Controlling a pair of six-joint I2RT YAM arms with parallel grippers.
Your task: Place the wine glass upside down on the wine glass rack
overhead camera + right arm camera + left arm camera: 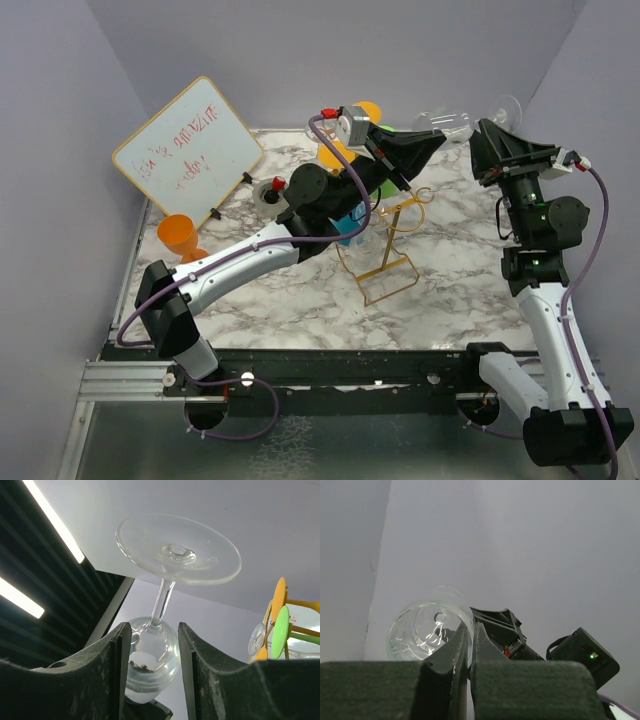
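A clear wine glass (455,124) hangs on its side high over the back of the table, foot (508,108) to the right. My left gripper (430,140) is shut on its rim; in the left wrist view the bowl (427,630) sits left of the pinched fingers (485,650). My right gripper (488,138) stands open around the stem, the left finger (112,665) near the glass and a gap at the right finger (200,665). The stem rises to the foot (177,550). The gold wine glass rack (385,240) stands below, mid-table.
Orange, green and blue glasses hang on the rack (350,225); their feet show in the right wrist view (280,625). An orange cup (178,235) and a whiteboard (190,150) stand at the left. Grey walls close in the marble table (450,290).
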